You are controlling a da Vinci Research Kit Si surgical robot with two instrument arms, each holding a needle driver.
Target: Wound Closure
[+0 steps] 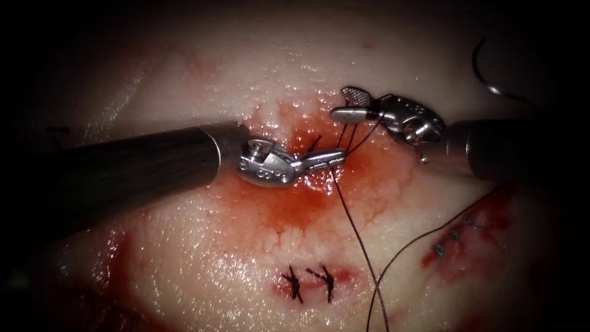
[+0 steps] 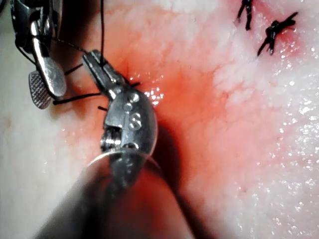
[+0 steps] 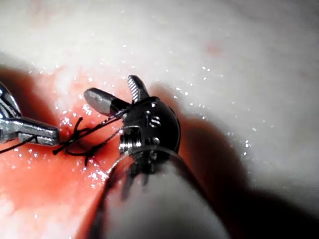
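1. The left tool (image 1: pixel 322 158) is clamping the thread (image 1: pixel 356 227) at the knot over the cut (image 1: pixel 307 138).
2. The right tool (image 1: pixel 349 104), just right and beyond, is gaping, apparently holding nothing.
3. The needle (image 1: pixel 485 74) is lying free, far right, outside the tissue (image 1: pixel 203 264).

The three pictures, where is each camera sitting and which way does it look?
Endoscope view: above and in front of the tissue, facing down on both tools; left tool shut on thread, right tool open, needle lying free on the tissue.
Left wrist view: rides the left arm, looking along its shaft at its tool.
Right wrist view: rides the right arm, looking at its tool.
Both wrist views share the other arm's tool and the thread.
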